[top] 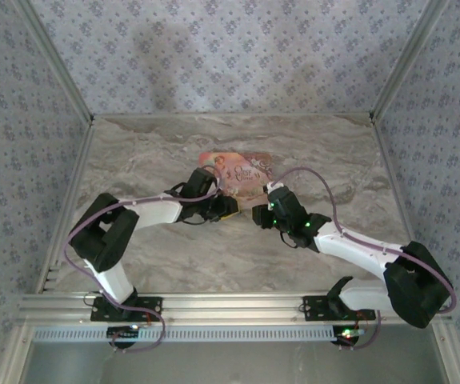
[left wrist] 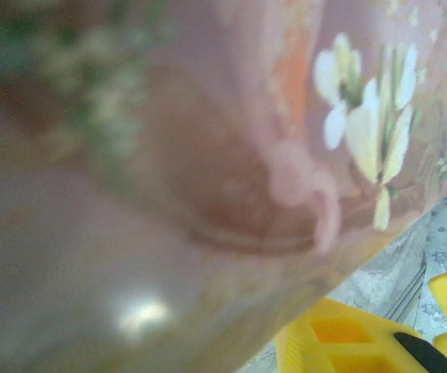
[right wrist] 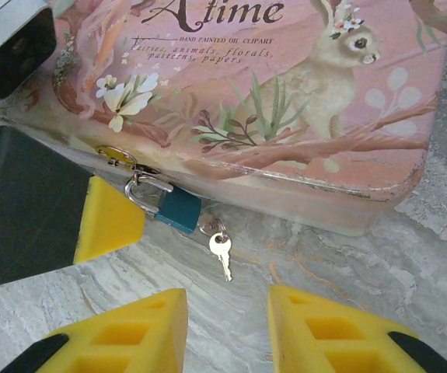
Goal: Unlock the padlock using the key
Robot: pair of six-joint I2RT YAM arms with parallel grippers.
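Note:
The padlock (right wrist: 175, 207), blue-bodied with a small metal shackle, hangs from the hasp on the front of the pink illustrated box (right wrist: 285, 101) and rests on the marble. The key (right wrist: 221, 250) lies flat on a small ring just right of the padlock. My right gripper (right wrist: 227, 330) hovers open a little in front of the key, nothing between its yellow fingers (right wrist: 122, 334). One yellow finger of the left gripper (right wrist: 106, 217) stands just left of the shackle. In the left wrist view the left gripper (left wrist: 410, 311) is pressed close to the blurred box (left wrist: 207, 155), its fingers (left wrist: 340, 342) apart.
The box (top: 242, 172) sits mid-table on the marble top (top: 174, 256), with both grippers (top: 228, 210) (top: 258, 218) meeting at its near edge. Patterned walls close off the back and sides. Open marble lies in front of and beside the arms.

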